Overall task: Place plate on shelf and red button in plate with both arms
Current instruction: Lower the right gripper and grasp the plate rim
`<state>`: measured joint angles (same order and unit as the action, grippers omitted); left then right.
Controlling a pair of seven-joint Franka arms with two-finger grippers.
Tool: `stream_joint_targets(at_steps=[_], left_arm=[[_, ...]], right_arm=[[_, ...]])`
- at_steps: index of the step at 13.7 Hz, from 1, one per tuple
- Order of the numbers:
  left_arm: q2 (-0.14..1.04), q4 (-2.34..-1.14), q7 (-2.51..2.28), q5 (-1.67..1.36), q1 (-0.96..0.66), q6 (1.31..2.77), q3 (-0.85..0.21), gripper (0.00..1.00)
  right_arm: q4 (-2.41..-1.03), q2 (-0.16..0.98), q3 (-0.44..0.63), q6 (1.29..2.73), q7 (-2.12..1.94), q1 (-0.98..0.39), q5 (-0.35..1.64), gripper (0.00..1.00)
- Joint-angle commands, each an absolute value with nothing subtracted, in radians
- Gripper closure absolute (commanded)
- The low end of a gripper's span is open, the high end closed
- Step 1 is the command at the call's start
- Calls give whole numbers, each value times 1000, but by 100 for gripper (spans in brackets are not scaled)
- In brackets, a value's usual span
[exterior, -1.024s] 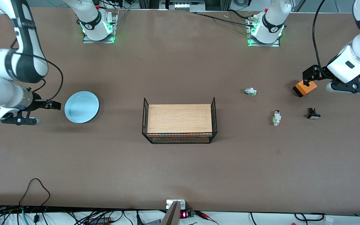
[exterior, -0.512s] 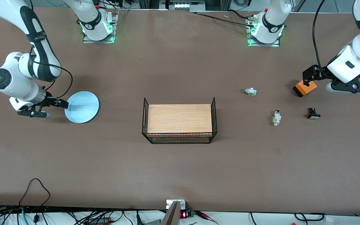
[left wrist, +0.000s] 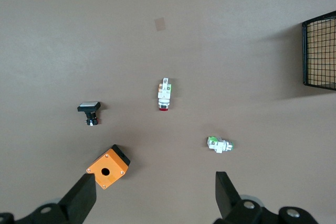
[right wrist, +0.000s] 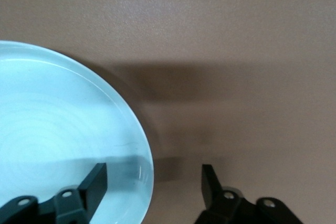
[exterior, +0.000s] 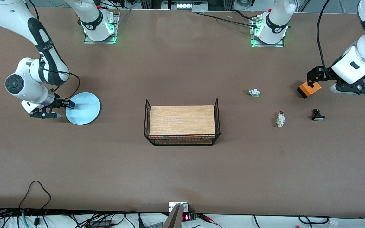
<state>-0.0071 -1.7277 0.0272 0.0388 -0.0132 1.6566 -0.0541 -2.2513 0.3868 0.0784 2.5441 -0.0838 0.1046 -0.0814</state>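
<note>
The pale blue plate (exterior: 84, 109) lies on the table toward the right arm's end. My right gripper (exterior: 69, 104) is open at the plate's edge. In the right wrist view the gripper (right wrist: 153, 182) straddles the rim of the plate (right wrist: 63, 145), one finger over the plate and one outside it. The red button (exterior: 280, 119), white with a red cap, lies toward the left arm's end, also shown in the left wrist view (left wrist: 164, 94). My left gripper (exterior: 315, 75) is open and empty over an orange box (exterior: 309, 89), and it also shows in its own wrist view (left wrist: 155, 198).
A black wire basket (exterior: 182, 141) holding a wooden tray (exterior: 182, 120) stands mid-table. A white switch with a green and silver cap (exterior: 253, 92) and a black switch with a white top (exterior: 317, 115) lie near the red button. The orange box (left wrist: 107, 167) has a hole in its top.
My right arm has swung in toward the plate and its open fingers now straddle the plate's rim. The left arm has not moved.
</note>
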Motion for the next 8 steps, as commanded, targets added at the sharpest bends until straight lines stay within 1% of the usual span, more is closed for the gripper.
stream_joint_targets(at_steps=[1, 2, 3, 6, 8], left_arm=[[-14, -1718, 52, 29, -11, 1638, -54, 0], [-14, -1718, 52, 29, -11, 1638, -54, 0], [-14, -1718, 52, 29, -11, 1638, -54, 0], [-14, -1718, 52, 29, -11, 1638, -54, 0], [-14, -1718, 52, 29, -11, 1638, -54, 0]], right_arm=[[-2255, 387, 66, 2551, -106, 123, -91, 78], [-2255, 388, 64, 2546, -106, 121, -91, 96], [-2255, 388, 63, 2540, -104, 115, -89, 100], [-2250, 385, 61, 2536, -100, 114, -89, 100], [-2240, 371, 46, 2492, -97, 115, -80, 100]])
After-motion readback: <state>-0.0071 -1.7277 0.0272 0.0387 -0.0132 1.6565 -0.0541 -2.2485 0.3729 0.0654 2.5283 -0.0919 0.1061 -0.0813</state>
